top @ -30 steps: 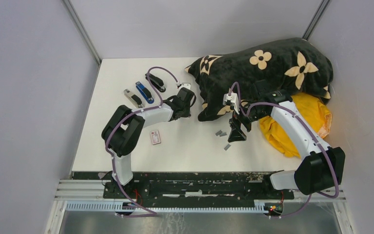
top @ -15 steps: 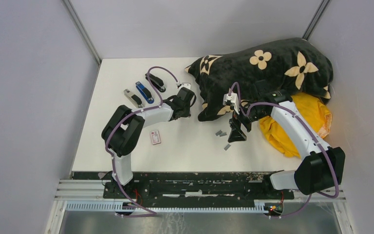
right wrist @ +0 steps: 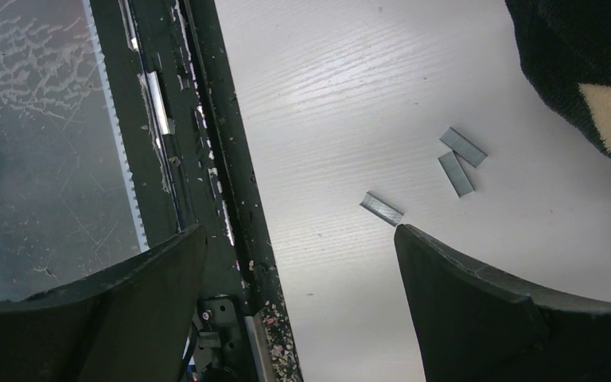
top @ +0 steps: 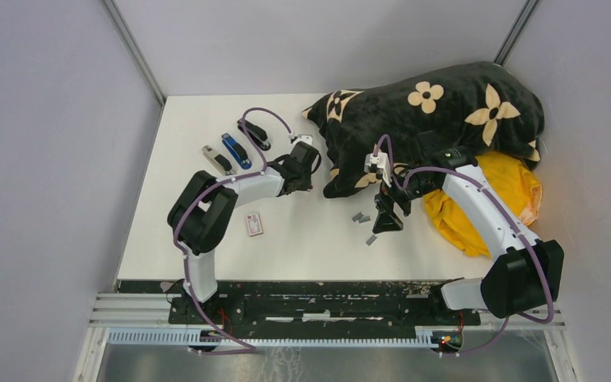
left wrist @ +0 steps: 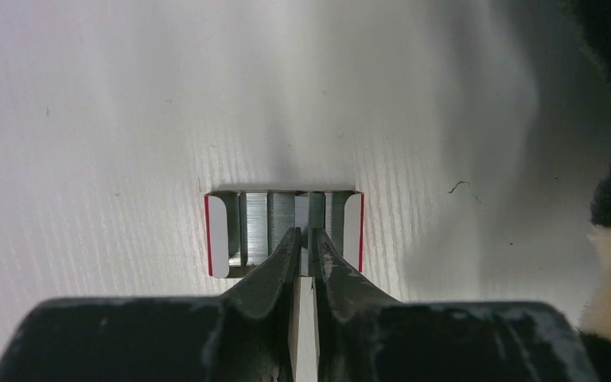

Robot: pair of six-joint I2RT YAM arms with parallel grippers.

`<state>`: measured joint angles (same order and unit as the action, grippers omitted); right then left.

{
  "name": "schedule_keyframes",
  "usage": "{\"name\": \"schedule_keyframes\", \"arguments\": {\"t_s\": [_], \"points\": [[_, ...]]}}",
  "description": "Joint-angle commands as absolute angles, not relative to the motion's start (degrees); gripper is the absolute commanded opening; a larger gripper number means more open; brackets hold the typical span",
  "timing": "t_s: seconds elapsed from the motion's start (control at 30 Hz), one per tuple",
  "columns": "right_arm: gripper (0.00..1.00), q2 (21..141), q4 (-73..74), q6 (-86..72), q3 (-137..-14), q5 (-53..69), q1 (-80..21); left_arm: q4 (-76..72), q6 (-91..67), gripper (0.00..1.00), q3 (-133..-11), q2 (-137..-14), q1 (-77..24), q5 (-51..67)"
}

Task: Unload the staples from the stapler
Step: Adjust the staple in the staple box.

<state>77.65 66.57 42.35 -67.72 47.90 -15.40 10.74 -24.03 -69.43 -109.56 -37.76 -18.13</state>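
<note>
Three staplers lie at the back left: a grey one (top: 217, 160), a blue one (top: 236, 150) and a black one (top: 257, 134). My left gripper (top: 301, 170) is right of them, by the blanket. In the left wrist view it (left wrist: 303, 232) is shut on a thin grey strip of staples (left wrist: 316, 208) standing in a small open tray (left wrist: 219, 236) with red-edged white sides and several more strips. My right gripper (top: 387, 217) is open and empty. Three loose staple strips (right wrist: 462, 146), (right wrist: 455, 173), (right wrist: 382, 208) lie on the table beside its far finger.
A small red-and-white box (top: 254, 224) lies near the left arm. A black flowered blanket (top: 437, 107) and a yellow cloth (top: 509, 191) fill the back right. The table's black front rail (right wrist: 223, 159) runs along its front edge.
Almost nothing. The left arm has shifted very slightly; the right arm and the loose staple strips stay where they were.
</note>
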Motion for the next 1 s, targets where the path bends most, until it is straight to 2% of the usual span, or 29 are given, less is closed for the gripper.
{"name": "schedule_keyframes", "arguments": {"t_s": [0.0, 0.97], "points": [[0.95, 77.52, 66.88, 43.58, -70.31, 49.92, -15.55, 10.49, -21.45, 0.16, -72.07, -110.69, -38.23, -20.1], [0.95, 77.66, 67.32, 44.02, -70.36, 50.27, -15.82, 12.01, -21.27, 0.21, -73.12, -111.79, -38.47, -21.23]]}}
